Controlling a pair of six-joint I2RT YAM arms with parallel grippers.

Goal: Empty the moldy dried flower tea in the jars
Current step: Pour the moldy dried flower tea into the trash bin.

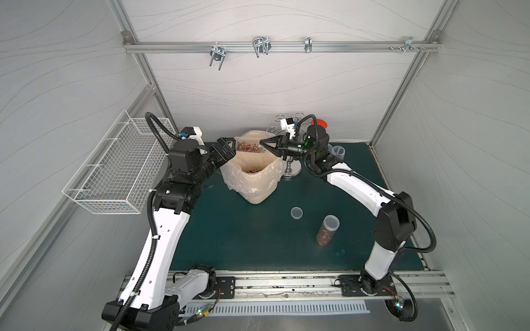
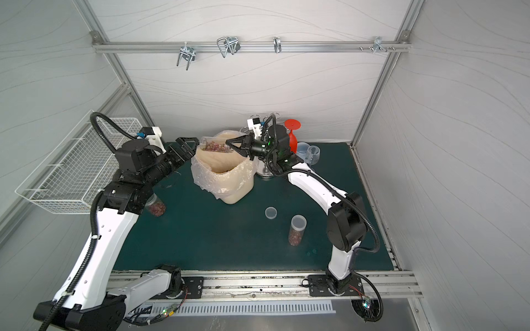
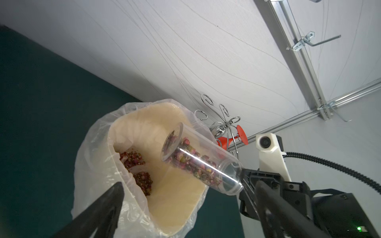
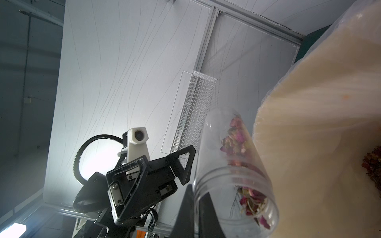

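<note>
Clamping clear jar (image 1: 248, 145) of flower tea (image 3: 193, 164) over bin (image 1: 258, 196): right claw (image 1: 262, 144).

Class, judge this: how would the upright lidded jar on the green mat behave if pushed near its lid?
The lidded jar looks tall and narrow, so it would probably tip, then roll on its round side. Its smooth clear wall may be slippery.
</note>
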